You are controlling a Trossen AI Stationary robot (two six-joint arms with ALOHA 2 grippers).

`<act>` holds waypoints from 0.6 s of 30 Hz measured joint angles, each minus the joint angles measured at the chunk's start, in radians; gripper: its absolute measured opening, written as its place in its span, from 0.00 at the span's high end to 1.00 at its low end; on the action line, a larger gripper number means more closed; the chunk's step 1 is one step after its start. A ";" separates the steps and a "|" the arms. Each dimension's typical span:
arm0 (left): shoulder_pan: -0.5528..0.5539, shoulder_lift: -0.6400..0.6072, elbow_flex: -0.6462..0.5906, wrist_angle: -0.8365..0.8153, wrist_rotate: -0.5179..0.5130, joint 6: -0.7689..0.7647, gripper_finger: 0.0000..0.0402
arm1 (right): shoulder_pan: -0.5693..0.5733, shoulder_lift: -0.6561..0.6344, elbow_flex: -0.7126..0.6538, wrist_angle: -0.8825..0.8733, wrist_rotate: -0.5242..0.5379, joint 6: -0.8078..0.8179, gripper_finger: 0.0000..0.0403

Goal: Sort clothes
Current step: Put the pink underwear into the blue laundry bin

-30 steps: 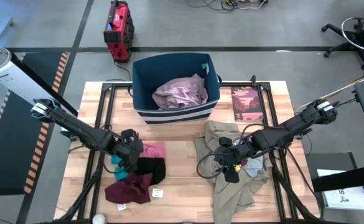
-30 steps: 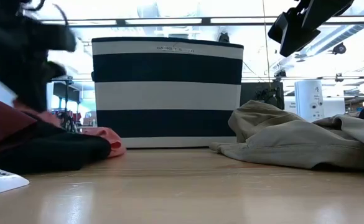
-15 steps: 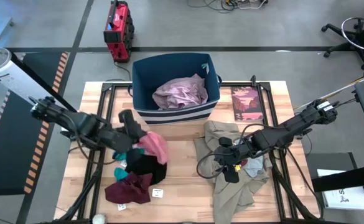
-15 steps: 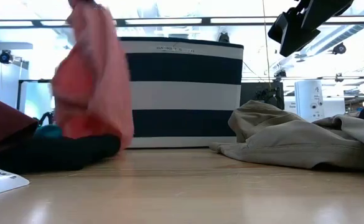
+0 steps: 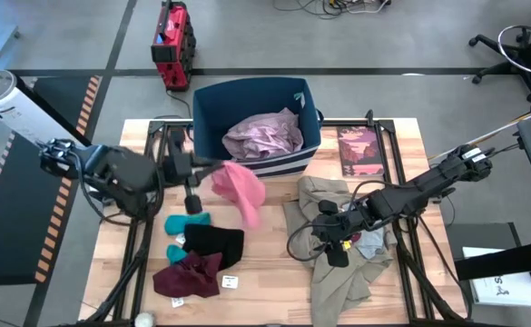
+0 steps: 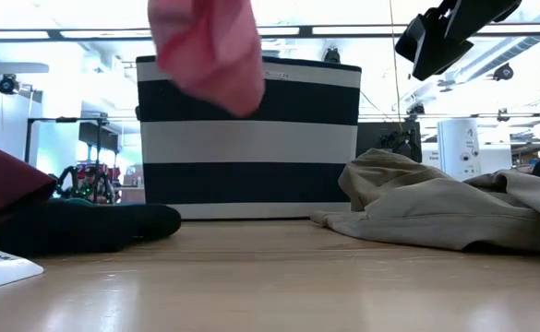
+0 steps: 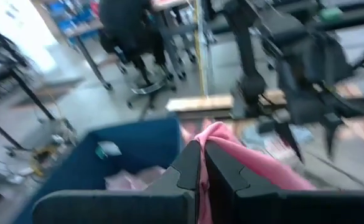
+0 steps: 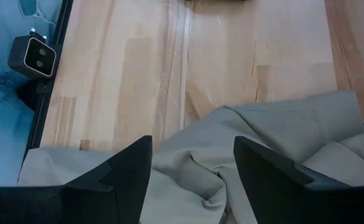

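Left gripper [image 5: 195, 166], centre-left of the high view, pinches the light, floppy pink piece [image 5: 238, 189] by one edge; the rest trails. Right gripper [image 5: 335, 238] hovers, fingers spread, over the heavier khaki trousers [image 5: 338, 272].

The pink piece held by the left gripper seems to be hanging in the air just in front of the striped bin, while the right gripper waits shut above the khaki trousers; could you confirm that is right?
Not quite: the right gripper is open, as the right wrist view shows its fingers spread above the khaki trousers. The rest stands: the left gripper holds the pink piece in the air in front of the striped bin.
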 joint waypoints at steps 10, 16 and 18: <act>0.293 0.016 0.109 0.136 0.300 0.186 1.00 | 0.000 0.000 0.000 0.000 0.000 -0.025 0.47; 0.489 0.097 0.164 0.201 0.559 0.219 1.00 | -0.003 0.000 0.000 0.009 0.008 -0.044 0.48; 0.549 0.145 0.200 0.201 0.601 0.220 1.00 | -0.003 0.000 0.000 0.008 0.008 -0.044 0.48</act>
